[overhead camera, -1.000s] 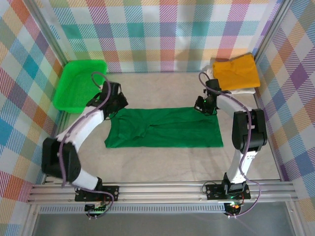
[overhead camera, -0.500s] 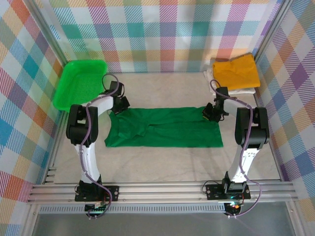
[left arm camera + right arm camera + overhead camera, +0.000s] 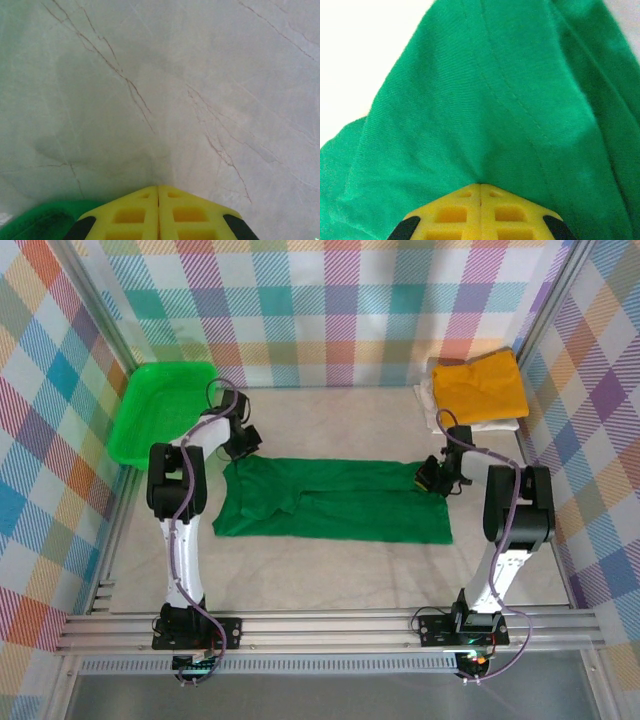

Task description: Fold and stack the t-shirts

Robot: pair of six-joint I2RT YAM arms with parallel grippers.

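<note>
A dark green t-shirt [image 3: 340, 500] lies spread flat across the middle of the table, folded into a long band. My right gripper [image 3: 428, 478] sits at its far right corner, and the right wrist view has that gripper [image 3: 480, 186] shut on the green cloth [image 3: 495, 90], which puckers into the fingertips. My left gripper [image 3: 243, 443] is just beyond the shirt's far left corner. In the left wrist view the gripper [image 3: 158, 189] is shut over bare table, with a bit of green cloth [image 3: 40, 222] below and to the left. A mustard yellow t-shirt [image 3: 480, 385] lies folded on a white t-shirt [image 3: 495, 424] at the back right.
A bright green mesh basket [image 3: 160, 410] stands at the back left, close to my left arm. Checked walls close in the table on three sides. The marbled tabletop [image 3: 330, 570] stretches between the shirt and the arm bases.
The left arm drew in and its gripper came down to the table, off the shirt's far left corner. The right gripper moved nearer and rightward along the shirt's right end.
</note>
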